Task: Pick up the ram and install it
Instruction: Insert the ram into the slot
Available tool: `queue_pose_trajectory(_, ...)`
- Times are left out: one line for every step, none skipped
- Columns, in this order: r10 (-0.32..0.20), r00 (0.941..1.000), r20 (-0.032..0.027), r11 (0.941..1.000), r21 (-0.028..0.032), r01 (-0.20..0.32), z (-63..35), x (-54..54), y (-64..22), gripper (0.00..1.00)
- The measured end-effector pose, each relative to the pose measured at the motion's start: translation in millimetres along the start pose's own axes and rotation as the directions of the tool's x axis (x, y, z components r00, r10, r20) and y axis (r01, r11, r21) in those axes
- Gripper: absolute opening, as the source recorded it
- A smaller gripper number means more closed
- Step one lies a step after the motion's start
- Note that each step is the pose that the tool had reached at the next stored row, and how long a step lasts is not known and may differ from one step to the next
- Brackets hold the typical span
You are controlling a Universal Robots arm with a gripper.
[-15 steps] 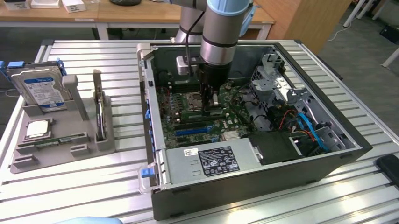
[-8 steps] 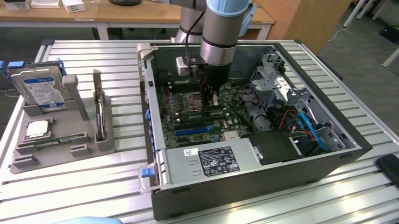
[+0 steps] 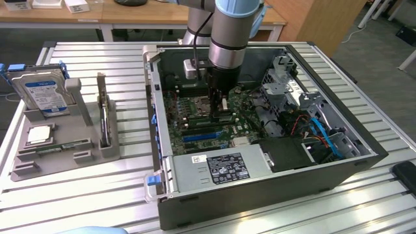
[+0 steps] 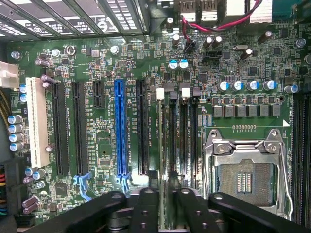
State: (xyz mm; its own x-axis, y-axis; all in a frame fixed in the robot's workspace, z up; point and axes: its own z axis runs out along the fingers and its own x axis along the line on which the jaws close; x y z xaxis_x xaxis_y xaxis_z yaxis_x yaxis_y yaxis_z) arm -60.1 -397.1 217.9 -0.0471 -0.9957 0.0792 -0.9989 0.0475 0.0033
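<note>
The ram (image 4: 161, 145) is seen edge-on as a thin green strip standing upright in the memory slot nearest the long black card slots, beside the processor socket (image 4: 245, 177). My gripper (image 4: 167, 194) straddles one end of it. One black finger (image 4: 148, 201) sits close against the ram, while the other finger (image 4: 187, 201) stands off it with a visible gap, so the jaws are open. In the exterior view the gripper (image 3: 222, 100) reaches straight down into the open computer case (image 3: 162, 146), just above the motherboard (image 3: 195, 129).
A grey holder (image 3: 48, 163) on the exterior view's left carries a hard drive (image 3: 44, 92), a silver processor chip (image 3: 39, 134), a green stick (image 3: 62, 145) and a tall dark card (image 3: 102, 114). The power supply (image 3: 217, 168), drive cage and cables (image 3: 325, 136) crowd the case.
</note>
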Motion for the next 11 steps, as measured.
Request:
queue_pose_trajectory(0.0, 1.0, 0.0, 1.0, 0.0, 0.0, 0.0, 0.0, 0.0, 0.26)
queue_pose_trajectory(0.0, 1.0, 0.0, 1.0, -0.0001, 0.0, 0.0, 0.0, 0.0, 0.26)
queue_pose_trajectory(0.0, 1.0, 0.0, 1.0, 0.0, 0.0, 0.0, 0.0, 0.0, 0.26)
queue_pose_trajectory(0.0, 1.0, 0.0, 1.0, -0.0001, 0.0, 0.0, 0.0, 0.0, 0.33)
queue_pose_trajectory(0.0, 1.0, -0.0001, 1.0, -0.0001, 0.0, 0.0, 0.0, 0.0, 0.33)
queue_pose_trajectory(0.0, 1.0, -0.0001, 1.0, -0.0001, 0.0, -0.1, 0.0, 0.0, 0.33)
queue_pose_trajectory(0.0, 1.0, -0.0002, 1.0, -0.0002, 0.0, -0.5, 0.1, 0.0, 0.33)
queue_pose_trajectory(0.0, 1.0, -0.0002, 1.0, -0.0001, 0.0, -1.2, 0.1, 0.0, 0.33)
queue_pose_trajectory(0.0, 1.0, -0.0002, 1.0, -0.0001, 0.0, -2.1, 0.2, -0.1, 0.33)
queue_pose_trajectory(0.0, 1.0, 0.0, 1.0, -0.0001, 0.0, -3.1, 0.2, -0.1, 0.33)
queue_pose_trajectory(0.0, 1.0, -0.0001, 1.0, -0.0001, 0.0, -4.5, 0.3, -0.1, 0.33)
